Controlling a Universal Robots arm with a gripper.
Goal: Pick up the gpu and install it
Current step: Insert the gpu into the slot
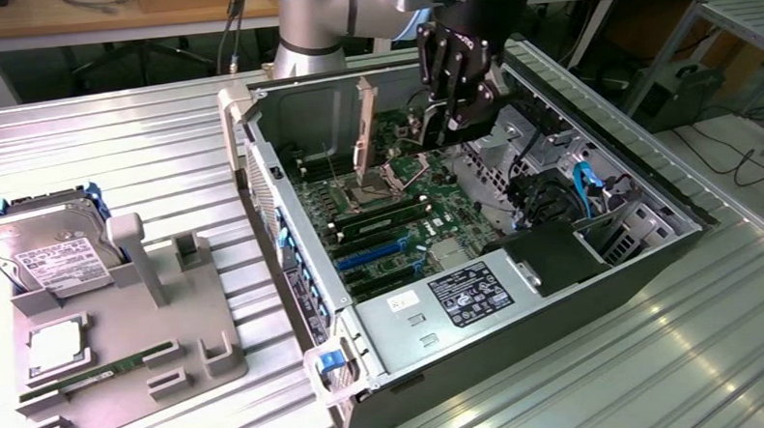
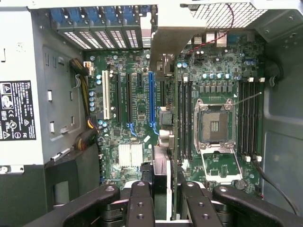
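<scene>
While it hangs upright over the open computer case (image 1: pixel 641 232), the gpu (image 1: pixel 365 123) shows as a thin card with a pale metal bracket. The gripper (image 2: pixel 161 189) is clamped narrowly on its edge, the card running toward twelve o'clock above the motherboard (image 2: pixel 137 118).

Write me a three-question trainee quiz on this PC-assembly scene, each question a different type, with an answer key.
1. True or false: the gripper holds the graphics card above the open computer case.
2. Multiple choice: in the exterior view, the hard drive sits
A. inside the case
B. on the grey holder at the exterior view's left
C. in the gripper
3. Fill in: on the motherboard, the processor socket is ____ (filled/empty).

Key: 1 true; 2 B; 3 empty.
</scene>
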